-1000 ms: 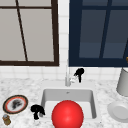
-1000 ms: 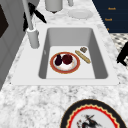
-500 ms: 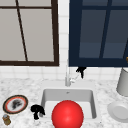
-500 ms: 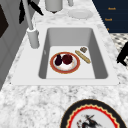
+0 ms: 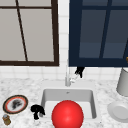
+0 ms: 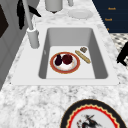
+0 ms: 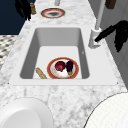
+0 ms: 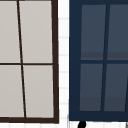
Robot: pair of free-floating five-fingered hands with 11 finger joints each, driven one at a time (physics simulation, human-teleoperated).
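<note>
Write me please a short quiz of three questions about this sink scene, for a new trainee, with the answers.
1. True or false: the right hand is at the faucet, by its handle.
2. What lies in the sink beside the red-rimmed plate?
A. a spoon
B. a thin tan stick-shaped thing
C. a cup
3. Fill in: the left hand hangs over the counter between the sink and the ___ plate.

Key
1. True.
2. B: the stick-shaped thing lies next to the plate, which carries two dark foods.
3. Patterned: the patterned plate is at the hand's left.
</note>
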